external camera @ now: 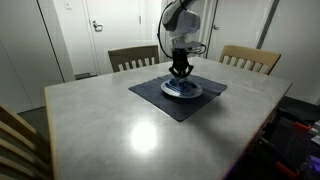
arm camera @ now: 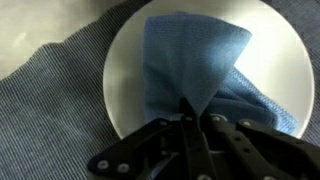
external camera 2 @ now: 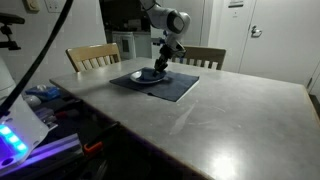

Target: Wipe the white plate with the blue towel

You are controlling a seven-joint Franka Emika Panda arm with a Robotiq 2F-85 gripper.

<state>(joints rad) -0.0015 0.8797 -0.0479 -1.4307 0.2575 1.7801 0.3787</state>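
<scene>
A white plate (arm camera: 130, 70) lies on a dark blue placemat (arm camera: 50, 90) in the wrist view. A blue towel (arm camera: 185, 60) is spread over the plate's middle and right side. My gripper (arm camera: 190, 112) is shut on a pinched fold of the blue towel and holds it against the plate. In both exterior views the gripper (external camera: 180, 72) (external camera 2: 159, 63) points down at a slant onto the plate (external camera: 182, 90) (external camera 2: 146, 75), at the table's far side. The towel is hard to make out there.
The placemat (external camera: 175, 100) (external camera 2: 165, 87) lies on a large grey table (external camera: 150, 135) (external camera 2: 230, 110). Two wooden chairs (external camera: 133, 57) (external camera: 250, 58) stand behind it, and another chair back (external camera: 20, 140) at the near corner. Cables and equipment (external camera 2: 40, 110) sit beside the table.
</scene>
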